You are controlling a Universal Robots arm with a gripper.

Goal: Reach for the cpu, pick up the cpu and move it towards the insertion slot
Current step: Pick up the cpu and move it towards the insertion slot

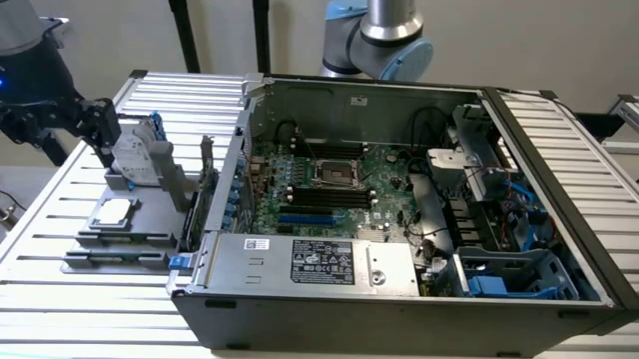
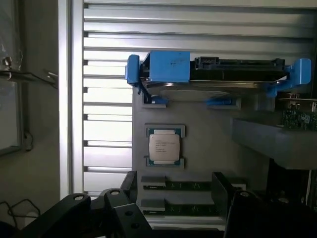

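Hovers with hand (image 2: 174, 198) spread wide, gripping nothing, short of cpu (image 2: 164, 147) lying flat in grey tray (image 2: 208, 148) just ahead.

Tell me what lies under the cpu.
The cpu rests on a grey tray, seated between two small brackets. The surface directly beneath it is covered.

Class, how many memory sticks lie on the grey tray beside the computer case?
2. One memory stick lies next to the cpu; the other lies beside it, nearer the edge of the tray. None seems hidden.
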